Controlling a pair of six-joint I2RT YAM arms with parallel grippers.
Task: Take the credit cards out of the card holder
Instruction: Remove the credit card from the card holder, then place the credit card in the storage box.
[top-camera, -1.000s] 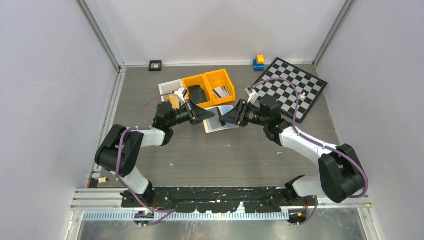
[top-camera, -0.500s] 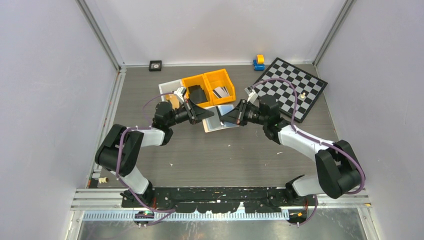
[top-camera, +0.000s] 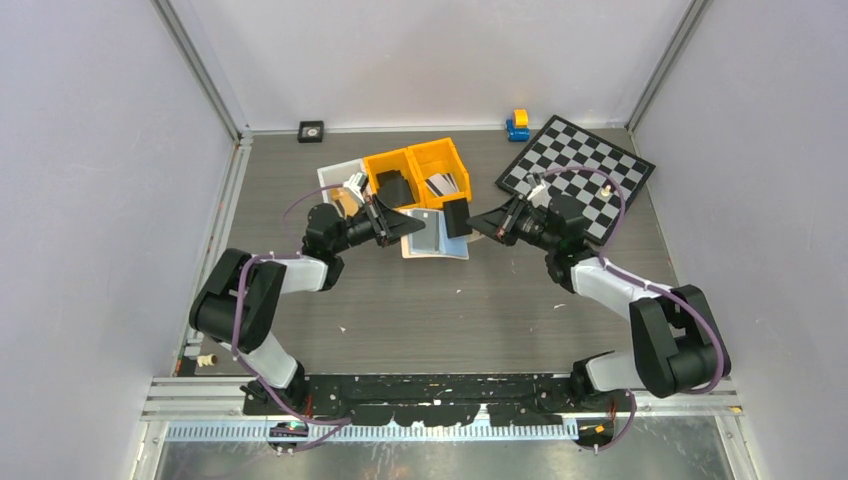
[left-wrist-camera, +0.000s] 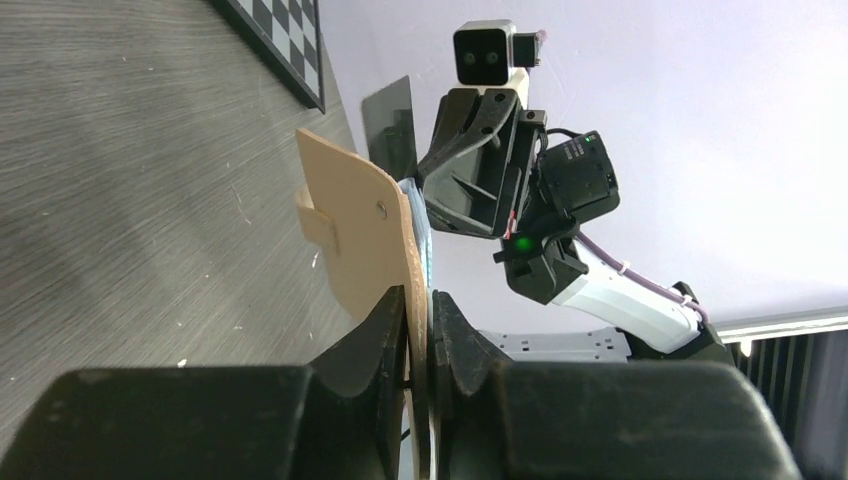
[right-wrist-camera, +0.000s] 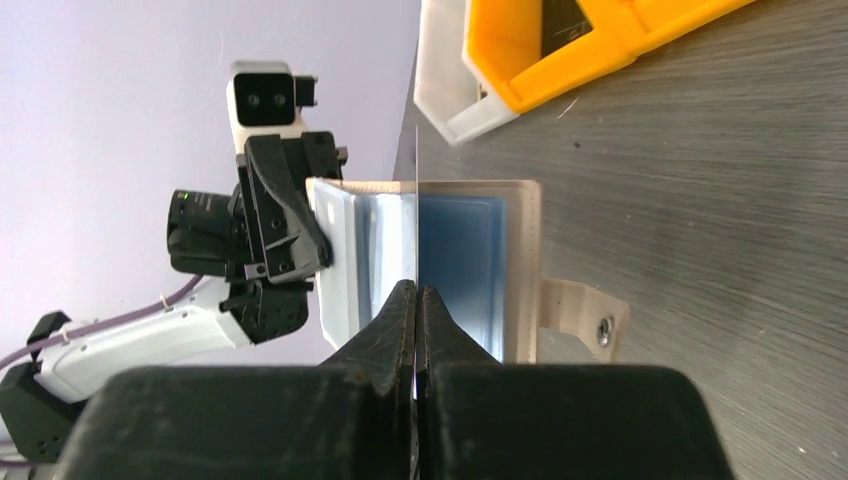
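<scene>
Left jaws grip the tan card holder (top-camera: 425, 240), held open just in front of the orange bin (top-camera: 432, 150). Right jaws pinch a dark card (top-camera: 457, 216) at the holder's edge, also in front of the bin.

Tan card holder (top-camera: 425, 238) spread open, dark credit card (top-camera: 457, 216) at its right edge

a grey wood-grain table (top-camera: 420, 310) carries two orange plastic bins (top-camera: 408, 152) side by side; black cards lie in the left one; a white plastic tray (top-camera: 332, 175) sits just beside them; a black-and-white chessboard (top-camera: 580, 150) lies far right, bearing a small pale piece (top-camera: 607, 188); a blue-and-yellow toy block (top-camera: 518, 125) and a small black square object (top-camera: 311, 131) rest near the far wall
</scene>
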